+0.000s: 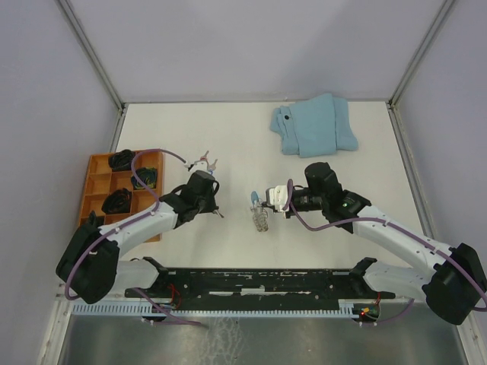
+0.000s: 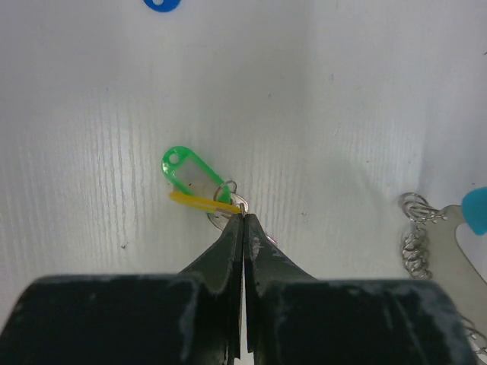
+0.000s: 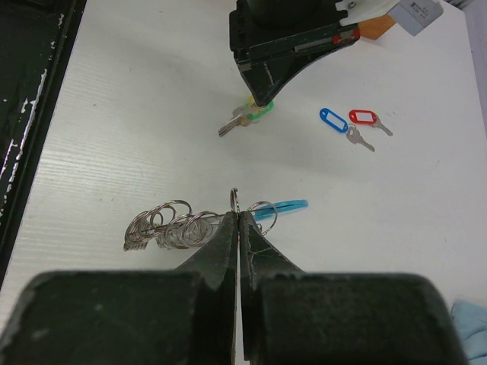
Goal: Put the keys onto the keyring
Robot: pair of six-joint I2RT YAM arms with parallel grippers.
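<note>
My left gripper (image 2: 243, 215) is shut on the small silver ring of two keys lying on the white table, one with a green tag (image 2: 186, 169) and one with a yellow tag (image 2: 199, 201). From the right wrist view that same pair of keys (image 3: 242, 119) lies under the left gripper (image 3: 262, 99). My right gripper (image 3: 238, 214) is shut on the keyring (image 3: 171, 225), a flat metal plate with several small silver rings and a bright blue plastic end (image 3: 288, 205). A blue-tagged key (image 3: 335, 121) and a red-tagged key (image 3: 364, 119) lie loose further off.
An orange compartment tray (image 1: 97, 184) holding black items stands at the left. A folded light-blue cloth (image 1: 316, 125) lies at the back right. A black rail (image 1: 251, 281) runs along the near edge between the arm bases.
</note>
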